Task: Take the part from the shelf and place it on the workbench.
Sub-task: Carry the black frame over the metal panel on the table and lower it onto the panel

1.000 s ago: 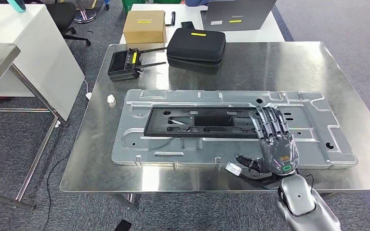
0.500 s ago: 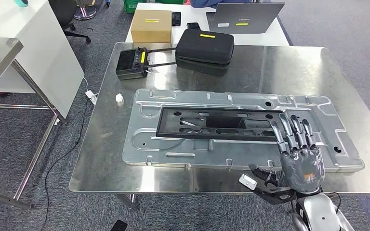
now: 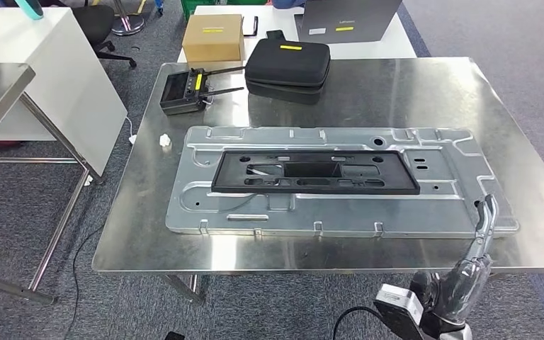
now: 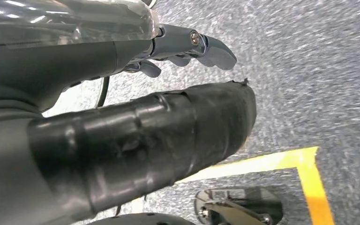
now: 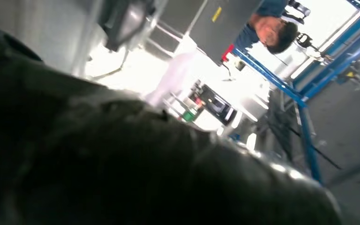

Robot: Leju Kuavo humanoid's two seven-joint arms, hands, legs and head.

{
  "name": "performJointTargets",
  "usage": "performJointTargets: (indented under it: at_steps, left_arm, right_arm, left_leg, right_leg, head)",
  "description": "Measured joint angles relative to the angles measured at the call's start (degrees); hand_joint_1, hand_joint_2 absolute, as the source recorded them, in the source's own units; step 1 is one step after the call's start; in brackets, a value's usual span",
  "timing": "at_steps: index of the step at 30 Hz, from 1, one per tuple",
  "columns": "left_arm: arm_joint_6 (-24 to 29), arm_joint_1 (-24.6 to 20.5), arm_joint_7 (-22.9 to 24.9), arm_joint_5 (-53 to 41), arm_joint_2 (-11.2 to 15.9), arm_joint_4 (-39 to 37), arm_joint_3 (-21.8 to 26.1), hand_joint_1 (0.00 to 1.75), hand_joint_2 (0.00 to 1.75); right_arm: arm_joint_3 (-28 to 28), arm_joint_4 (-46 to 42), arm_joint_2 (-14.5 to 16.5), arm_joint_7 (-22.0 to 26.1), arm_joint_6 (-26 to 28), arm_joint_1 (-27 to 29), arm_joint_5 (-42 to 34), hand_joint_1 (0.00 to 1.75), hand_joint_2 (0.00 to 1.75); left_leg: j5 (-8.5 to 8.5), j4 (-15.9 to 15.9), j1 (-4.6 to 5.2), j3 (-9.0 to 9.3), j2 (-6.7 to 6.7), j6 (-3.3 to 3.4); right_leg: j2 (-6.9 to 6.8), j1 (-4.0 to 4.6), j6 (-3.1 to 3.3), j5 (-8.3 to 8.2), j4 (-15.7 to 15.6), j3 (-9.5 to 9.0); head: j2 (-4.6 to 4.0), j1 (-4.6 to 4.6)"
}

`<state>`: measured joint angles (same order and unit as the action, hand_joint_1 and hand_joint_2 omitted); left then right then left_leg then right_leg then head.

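The right robot hand (image 3: 472, 273) is raised just in front of the worktop's near edge close to its near right corner, its dark fingers (image 3: 486, 216) held straight and pointing up past the edge, with nothing in them. The long black rectangular plastic part (image 3: 315, 173) lies flat on a large pressed silver metal panel (image 3: 205, 205), lengthwise along the middle of the shiny steel worktop (image 3: 425, 92), well apart from that hand. At the far edge sit a black zipped case (image 3: 288, 64) and, to its left, a black remote controller with antennas (image 3: 188, 91).

The left wrist view looks down at grey speckled floor with a yellow tape line (image 4: 281, 161); the left robot hand (image 4: 136, 117) holds nothing, its thick taped thumb and paler fingers lying extended, slightly apart. In the right wrist view a blurred dark mass covers most of the picture, with blue frame bars (image 5: 272, 77) and a person (image 5: 267, 28) beyond.
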<state>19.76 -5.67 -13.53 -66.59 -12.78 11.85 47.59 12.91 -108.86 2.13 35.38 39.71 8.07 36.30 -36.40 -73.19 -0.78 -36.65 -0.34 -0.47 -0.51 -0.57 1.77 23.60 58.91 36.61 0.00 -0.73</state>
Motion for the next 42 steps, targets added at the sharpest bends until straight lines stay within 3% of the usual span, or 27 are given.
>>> performJointTargets:
  at_steps: [3, 4, 5, 8, 9, 10, 12, 13, 14, 15, 16, 18, 20, 22, 24, 26, 28, 29, 30, 31, 33, 35, 36, 38, 39, 40, 42]
  left_arm:
    - [0.0, 0.2, -0.6, 0.7, 0.3, 0.0, 0.7, 0.0, 0.0]
    - [0.0, 0.2, -0.8, 0.9, 0.4, 0.0, 0.8, 0.0, 0.0]
    - [0.0, 0.2, -1.0, 1.1, 0.5, 0.0, 1.0, 0.0, 0.0]
    - [0.0, 0.6, -1.0, 1.4, 0.6, 0.0, 1.8, 0.0, 0.0]
    - [-0.1, 0.6, -0.9, 1.5, 0.6, 0.0, 2.0, 0.0, 0.0]
    - [-0.1, 0.6, -0.9, 1.5, 0.6, 0.0, 2.1, 0.0, 0.0]
    - [-0.1, 0.6, -0.9, 1.6, 0.6, 0.0, 2.2, 0.0, 0.0]
    - [-0.1, 0.7, -0.9, 1.6, 0.6, 0.0, 2.3, 0.0, 0.0]
    - [-0.1, 0.7, -1.0, 1.6, 0.6, 0.0, 2.4, 0.0, 0.0]
    - [-0.1, 0.8, -1.0, 1.7, 0.6, 0.0, 2.4, 0.0, 0.0]
    - [-0.1, 0.7, -1.0, 1.7, 0.6, 0.0, 2.5, 0.0, 0.0]
    - [-0.1, 0.7, -1.1, 1.7, 0.6, 0.0, 2.6, 0.0, 0.0]
    - [-0.1, 0.7, -1.2, 1.8, 0.5, 0.0, 2.7, 0.0, 0.0]
    - [-0.1, 0.7, -1.2, 1.8, 0.5, 0.0, 2.8, 0.0, 0.0]
    - [-0.1, 0.7, -1.3, 1.8, 0.5, 0.0, 3.0, 0.0, 0.0]
    - [-0.1, 0.8, -1.3, 1.8, 0.5, 0.0, 3.2, 0.0, 0.0]
    - [-0.1, 0.8, -1.3, 1.8, 0.5, 0.0, 3.2, 0.0, 0.0]
    - [-0.2, 0.8, -1.3, 1.8, 0.5, 0.0, 3.2, 0.0, 0.0]
    - [-0.2, 0.8, -1.3, 1.8, 0.5, 0.0, 3.3, 0.0, 0.0]
    - [-0.2, 0.8, -1.3, 1.8, 0.5, 0.0, 3.3, 0.0, 0.0]
    - [-0.3, 0.8, -1.3, 1.8, 0.5, 0.0, 3.3, 0.0, 0.0]
    - [-0.3, 0.6, -1.3, 1.8, 0.5, 0.0, 3.3, 0.0, 0.0]
    - [-0.3, 0.5, -1.3, 1.9, 0.5, 0.0, 3.3, 0.0, 0.0]
    - [-0.3, 0.6, -1.4, 1.9, 0.5, 0.0, 3.3, 0.0, 0.0]
    - [-0.3, 0.6, -1.4, 1.9, 0.5, 0.0, 3.3, 0.0, 0.0]
    - [-0.3, 0.6, -1.3, 1.9, 0.5, 0.0, 3.3, 0.0, 0.0]
    - [-0.3, 0.6, -1.3, 2.0, 0.5, 0.0, 3.4, 0.0, 0.0]
  right_arm:
    - [0.0, -0.9, 1.2, 0.6, 0.0, 2.5, -1.4, 0.0, 0.0]
    - [0.0, -1.2, 1.5, 0.8, 0.0, 3.3, -1.8, 0.0, 0.0]
    - [-0.1, -1.4, 1.8, 0.8, 0.0, 4.0, -2.1, 0.0, 0.0]
    - [-0.4, -1.6, 2.5, 1.0, 0.0, 6.0, -3.5, 0.0, 0.0]
    - [-0.7, -1.6, 2.6, 1.1, 0.0, 6.6, -3.9, 0.0, 0.0]
    - [-0.9, -1.7, 2.7, 1.2, 0.0, 7.1, -4.2, 0.0, 0.0]
    - [-1.3, -1.7, 2.9, 1.3, 0.0, 7.8, -4.9, 0.0, 0.0]
    - [-1.4, -1.7, 3.0, 1.5, 0.0, 8.0, -5.3, 0.0, 0.0]
    - [-1.5, -1.7, 3.1, 1.6, 0.0, 8.3, -5.6, 0.0, 0.0]
    - [-1.6, -1.7, 3.1, 1.7, 0.0, 8.5, -5.8, 0.0, 0.0]
    - [-1.7, -1.7, 3.2, 1.8, 0.0, 8.6, -6.0, 0.0, 0.0]
    - [-1.8, -1.8, 3.2, 1.9, 0.0, 8.7, -6.3, 0.0, 0.0]
    - [-1.8, -2.0, 3.3, 2.0, 0.0, 8.7, -6.5, 0.0, 0.0]
    - [-1.9, -2.1, 3.3, 2.0, 0.0, 8.7, -6.7, 0.0, 0.0]
    - [-2.0, -2.1, 3.4, 2.0, 0.1, 8.7, -6.8, 0.0, 0.0]
    - [-2.0, -2.1, 3.5, 2.0, 0.1, 8.7, -7.0, 0.0, 0.0]
    - [-2.0, -2.0, 3.6, 2.0, 0.1, 8.7, -7.2, 0.0, 0.0]
    - [-2.0, -2.0, 3.6, 2.0, 0.1, 8.7, -7.2, 0.0, 0.0]
    - [-2.0, -2.0, 3.6, 2.0, 0.1, 8.7, -7.3, 0.0, 0.0]
    - [-2.0, -2.0, 3.6, 2.0, 0.1, 8.7, -7.3, 0.0, 0.0]
    - [-2.0, -2.0, 3.6, 2.0, 0.1, 8.7, -7.4, 0.0, 0.0]
    - [-2.0, -2.0, 3.6, 2.0, 0.1, 8.7, -7.4, 0.0, 0.0]
    - [-2.0, -2.0, 3.6, 2.0, 0.1, 8.6, -7.4, 0.0, 0.0]
    - [-2.0, -2.0, 3.6, 1.9, 0.1, 8.6, -7.4, 0.0, 0.0]
    - [-2.0, -2.0, 3.6, 1.9, 0.1, 8.6, -7.4, 0.0, 0.0]
    - [-2.0, -2.0, 3.6, 1.9, 0.1, 8.6, -7.5, 0.0, 0.0]
    - [-2.0, -1.9, 3.6, 1.8, 0.1, 8.6, -7.6, 0.0, 0.0]
  left_leg:
    - [3.55, 11.3, 0.11, 7.82, 0.0, 0.47]
    - [4.29, 14.4, 0.23, 9.59, -0.02, 0.69]
    - [4.6, 15.9, 0.38, 10.38, -0.05, 0.92]
    - [6.03, 16.3, 0.59, 9.77, 0.06, 1.85]
    - [6.75, 16.5, 0.52, 9.31, 0.21, 2.24]
    - [7.5, 16.6, 0.39, 8.68, 0.38, 2.58]
    - [8.77, 16.6, 0.32, 7.16, 0.7, 2.99]
    - [9.38, 16.5, 0.35, 6.32, 0.82, 3.02]
    - [10.0, 16.4, 0.38, 5.45, 0.92, 2.97]
    - [10.6, 16.2, 0.4, 4.55, 0.97, 2.89]
    - [11.14, 16.0, 0.4, 3.62, 1.01, 2.77]
    - [12.04, 15.5, 0.42, 2.13, 1.0, 2.45]
    - [12.83, 15.1, 0.48, 1.46, 0.96, 1.88]
    - [13.77, 15.4, 0.41, 1.38, 0.93, 1.1]
    - [13.34, 15.0, 0.25, 1.03, 0.83, 0.37]
    - [8.71, 11.5, 0.13, -0.23, 0.7, -0.19]
    - [2.94, 4.7, 0.07, -1.79, 0.67, -0.62]
    - [1.8, 1.6, 0.07, -2.09, 0.67, -0.78]
    - [2.09, -0.3, 0.07, -1.75, 0.67, -0.87]
    - [3.56, -0.2, 0.06, -0.47, 0.67, -0.9]
    - [6.31, 5.4, 0.07, 4.89, 0.66, -0.65]
    - [5.72, 13.5, 0.3, 10.45, 0.61, -0.05]
    - [4.97, 15.9, 0.46, 11.77, 0.58, 0.36]
    - [5.12, 17.1, 0.57, 11.66, 0.65, 1.36]
    - [5.75, 17.2, 0.52, 11.23, 0.77, 1.86]
    - [6.47, 17.3, 0.43, 10.66, 0.91, 2.4]
    - [7.91, 17.4, 0.37, 9.08, 1.13, 3.08]
  right_leg:
    - [0.05, 0.09, -0.54, -1.16, 0.5, 1.38]
    - [0.05, 0.15, -0.85, -1.51, 0.6, 1.6]
    - [0.02, 0.2, -1.22, -1.86, 0.6, 1.69]
    - [0.11, -0.02, -2.36, -2.82, 0.2, 1.72]
    - [0.23, -0.14, -2.67, -1.85, 0.8, 2.04]
    - [0.34, -0.22, -2.96, 0.27, 2.3, 2.64]
    - [0.42, -0.32, -3.43, 6.56, 8.5, 4.26]
    - [0.42, -0.34, -3.62, 8.85, 12.1, 4.83]
    - [0.42, -0.35, -3.73, 9.82, 14.9, 4.86]
    - [0.42, -0.34, -3.75, 9.47, 16.1, 4.1]
    - [0.42, -0.34, -3.65, 8.17, 15.1, 2.26]
    - [0.46, -0.23, -3.1, 6.37, 7.8, -3.99]
    - [0.52, 0.13, -2.43, 6.96, 0.5, -9.02]
    - [0.53, 0.54, -1.75, 7.2, -1.7, -9.82]
    - [0.35, 0.38, -0.76, 6.02, -2.1, -9.01]
    - [0.13, 0.12, 0.23, 4.52, -2.5, -7.68]
    - [0.04, 0.25, 0.63, 3.16, -2.4, -5.84]
    - [-0.01, 0.3, 0.6, 2.48, -2.2, -4.87]
    - [-0.06, 0.33, 0.52, 1.82, -2.0, -3.87]
    - [-0.11, 0.34, 0.4, 1.2, -1.7, -2.85]
    - [-0.15, 0.34, 0.03, 0.12, -0.9, -0.97]
    - [-0.18, 0.48, -0.53, -0.76, -0.1, 0.33]
    - [-0.23, 0.5, -0.87, -1.21, 0.1, 0.62]
    - [-0.28, 0.46, -1.63, -2.17, -0.1, 0.83]
    - [-0.18, 0.35, -1.99, -1.9, 0.1, 1.09]
    - [-0.05, 0.27, -2.31, -0.54, 1.0, 1.54]
    - [0.19, 0.01, -2.84, 5.15, 5.9, 3.03]
  head:
    - [0.0, 0.01]
    - [0.0, -0.04]
    - [0.0, -0.06]
    - [0.0, -0.08]
    - [0.0, -0.13]
    - [0.0, -0.16]
    - [0.0, -0.26]
    - [0.0, -0.26]
    - [0.0, -0.26]
    - [0.0, -0.25]
    - [0.0, -0.25]
    - [0.0, -0.24]
    - [0.0, -0.25]
    - [0.0, -0.34]
    - [0.0, -0.43]
    - [0.0, -0.32]
    - [0.0, -0.21]
    - [0.0, -0.21]
    - [0.0, -0.2]
    - [0.0, -0.2]
    - [0.0, -0.19]
    - [0.0, -0.2]
    - [0.0, -0.22]
    - [0.0, -0.27]
    - [0.0, -0.27]
    - [0.0, -0.28]
    - [0.0, -0.28]
